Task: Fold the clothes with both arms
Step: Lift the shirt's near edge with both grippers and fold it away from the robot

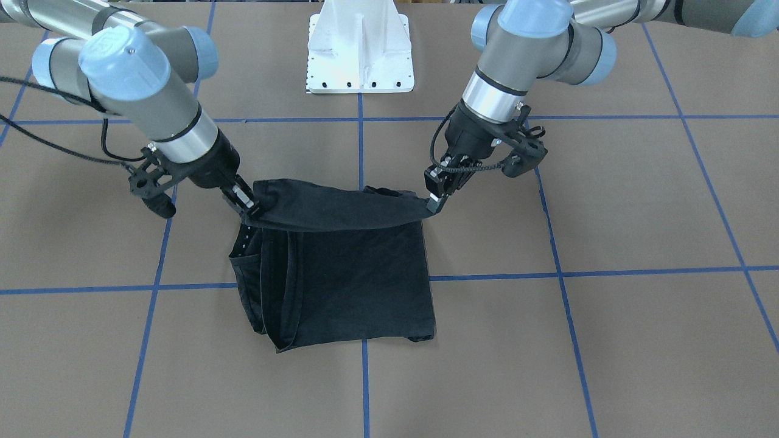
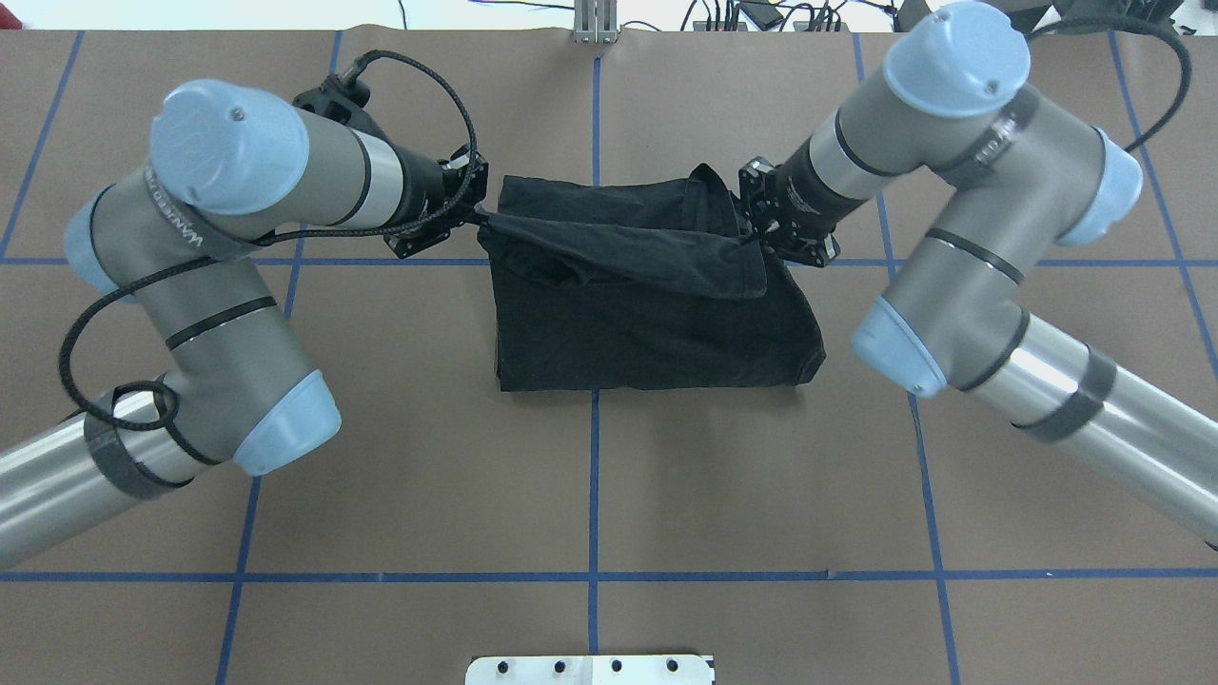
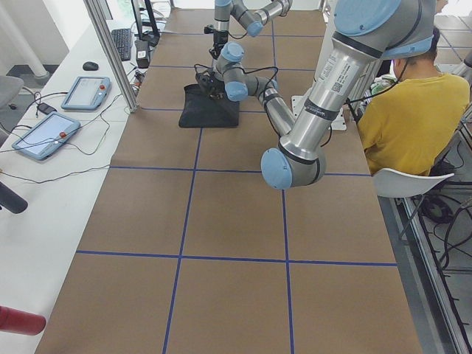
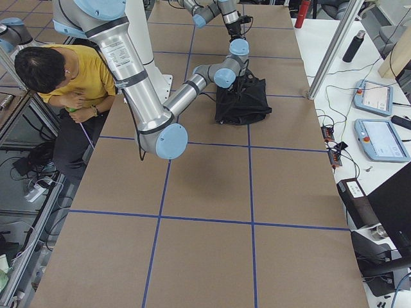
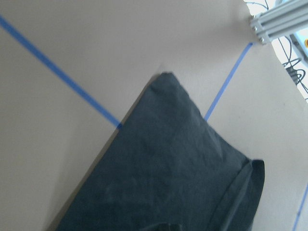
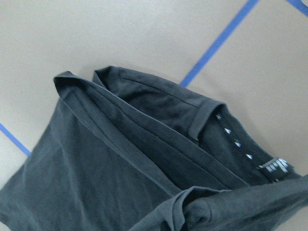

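Note:
The clothes are one black T-shirt lying folded on the brown table, plain side up, also in the overhead view. Its robot-side edge is lifted and stretched taut between both grippers. My left gripper is shut on one end of that raised edge, on the right of the front-facing view. My right gripper is shut on the other end. The left wrist view shows smooth black cloth. In the right wrist view there are layered hems and the neck label. No logo shows.
The white base plate stands at the robot's side of the table. Blue tape lines grid the brown surface. A person in a yellow shirt sits beside the table. Control tablets and cables lie on the white bench.

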`<move>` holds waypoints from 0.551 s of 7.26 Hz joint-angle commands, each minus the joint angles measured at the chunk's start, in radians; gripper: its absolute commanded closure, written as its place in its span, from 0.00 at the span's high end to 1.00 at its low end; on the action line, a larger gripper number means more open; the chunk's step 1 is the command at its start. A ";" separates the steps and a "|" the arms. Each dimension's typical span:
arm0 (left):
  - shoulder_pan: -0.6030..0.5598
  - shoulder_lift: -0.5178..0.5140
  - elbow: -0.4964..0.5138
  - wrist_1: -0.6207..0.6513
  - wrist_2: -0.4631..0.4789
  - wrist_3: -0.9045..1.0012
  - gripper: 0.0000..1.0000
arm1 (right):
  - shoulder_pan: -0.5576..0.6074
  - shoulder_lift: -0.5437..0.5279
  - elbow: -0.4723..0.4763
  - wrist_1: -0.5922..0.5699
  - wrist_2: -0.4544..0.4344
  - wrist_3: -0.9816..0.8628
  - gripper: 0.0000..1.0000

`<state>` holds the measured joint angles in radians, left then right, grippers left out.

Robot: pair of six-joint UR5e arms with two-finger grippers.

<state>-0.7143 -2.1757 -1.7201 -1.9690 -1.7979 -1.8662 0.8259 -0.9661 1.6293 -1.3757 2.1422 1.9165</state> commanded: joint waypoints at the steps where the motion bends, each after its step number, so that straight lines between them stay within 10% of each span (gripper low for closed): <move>1: -0.074 -0.105 0.260 -0.109 0.000 0.102 0.47 | 0.071 0.233 -0.380 0.006 0.025 -0.162 0.13; 2: -0.103 -0.177 0.454 -0.237 0.002 0.161 0.99 | 0.073 0.301 -0.513 0.033 0.016 -0.250 0.99; 4: -0.149 -0.193 0.514 -0.292 0.000 0.202 1.00 | 0.087 0.331 -0.555 0.089 0.015 -0.266 1.00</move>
<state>-0.8384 -2.3514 -1.2534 -2.2258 -1.7968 -1.6994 0.9018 -0.6596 1.1127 -1.3103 2.1573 1.6713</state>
